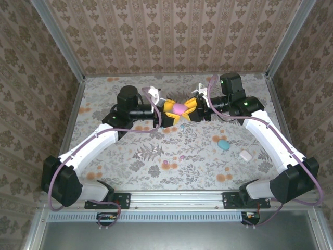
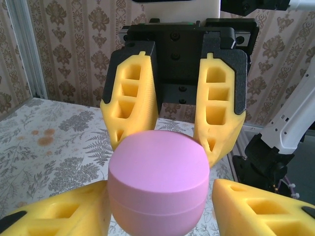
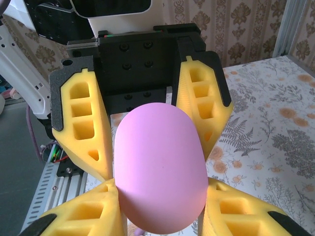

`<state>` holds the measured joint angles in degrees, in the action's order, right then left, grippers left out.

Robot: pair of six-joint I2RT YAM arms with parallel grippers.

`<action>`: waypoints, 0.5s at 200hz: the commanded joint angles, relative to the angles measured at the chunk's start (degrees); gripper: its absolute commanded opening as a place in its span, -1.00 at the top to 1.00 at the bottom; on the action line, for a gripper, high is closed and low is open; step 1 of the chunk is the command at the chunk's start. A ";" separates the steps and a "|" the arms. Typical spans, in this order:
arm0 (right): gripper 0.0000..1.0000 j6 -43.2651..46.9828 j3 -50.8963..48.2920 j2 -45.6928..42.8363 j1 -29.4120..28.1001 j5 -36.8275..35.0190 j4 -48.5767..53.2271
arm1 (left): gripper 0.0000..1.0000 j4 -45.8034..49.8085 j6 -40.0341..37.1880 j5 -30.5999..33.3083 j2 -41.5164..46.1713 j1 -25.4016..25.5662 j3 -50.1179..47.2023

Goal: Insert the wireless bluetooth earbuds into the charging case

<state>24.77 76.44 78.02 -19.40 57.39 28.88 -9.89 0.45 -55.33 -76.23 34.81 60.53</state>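
A closed pink egg-shaped charging case (image 1: 179,108) hangs above the middle of the table, held only by my right gripper. My left gripper (image 1: 169,109) is closing on it from the left, yellow fingers (image 2: 54,216) at its sides. My right gripper (image 1: 191,110) is shut on its opposite end, with both pads (image 3: 236,211) pressed to the case (image 3: 160,167). The seam around the case (image 2: 157,187) is shut. On the cloth below lie a tiny light blue speck (image 1: 182,126) and a tiny pink one (image 1: 165,163), which look like earbuds.
A teal case (image 1: 223,144) and a white case (image 1: 245,155) lie on the floral cloth at the right, near my right arm. Metal posts and patterned walls enclose the table on three sides. The aluminium rail (image 1: 177,199) runs along the near edge.
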 commanded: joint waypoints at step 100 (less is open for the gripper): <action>0.30 1.03 0.45 0.22 -0.37 -0.98 -1.06 | 0.25 -0.26 -0.10 -1.33 -0.68 0.30 2.67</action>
<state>25.30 76.44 78.02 -19.38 57.23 28.34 -9.43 0.40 -55.48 -77.03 34.81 61.28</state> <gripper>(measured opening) 0.344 0.395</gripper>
